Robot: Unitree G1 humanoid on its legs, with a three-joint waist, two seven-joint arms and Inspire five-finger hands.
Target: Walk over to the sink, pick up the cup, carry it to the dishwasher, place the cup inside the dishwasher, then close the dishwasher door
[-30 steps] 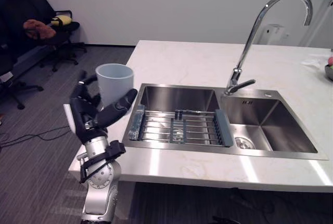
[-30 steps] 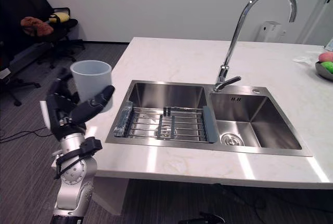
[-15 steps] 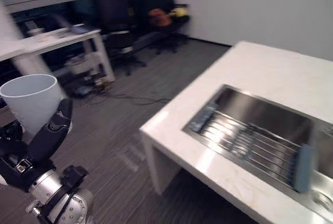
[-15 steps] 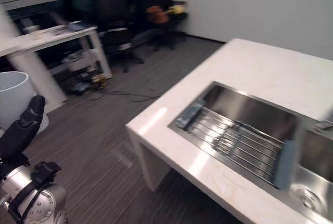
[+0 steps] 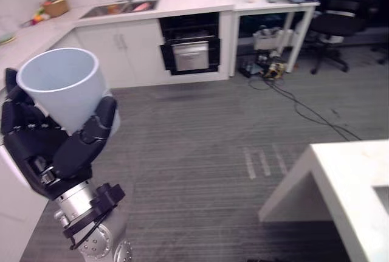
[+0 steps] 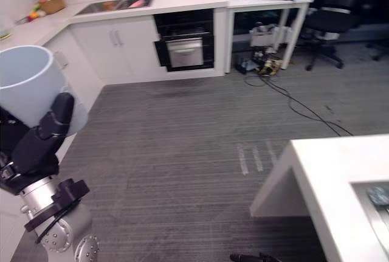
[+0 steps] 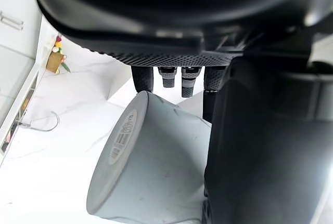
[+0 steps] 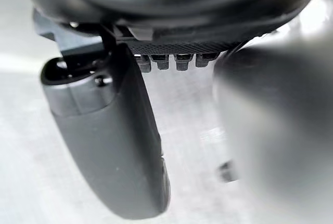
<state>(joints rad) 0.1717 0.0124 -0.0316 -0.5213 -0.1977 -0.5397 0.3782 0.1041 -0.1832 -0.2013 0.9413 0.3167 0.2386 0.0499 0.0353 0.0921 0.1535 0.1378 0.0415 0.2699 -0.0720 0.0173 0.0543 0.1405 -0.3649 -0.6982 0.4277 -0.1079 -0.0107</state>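
Pale cup (image 5: 61, 86) upright, fingers (image 5: 13, 109) of left hand (image 5: 37, 148) around it

The cup (image 5: 64, 89) is smooth, matt plastic.

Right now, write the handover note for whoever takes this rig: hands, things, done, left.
Left hand: shut on the pale cup, fingers and thumb round its wall, cup upright with its mouth up.
Right hand: idle, nothing in it.
Things: the sink counter is at lower right. The black built-in appliance, likely the dishwasher, sits across the grey floor under the far worktop. Whether its door is open cannot be told.
Done: cup picked up, robot facing the dishwasher side.
Left: walk there, put the cup inside, close the door.
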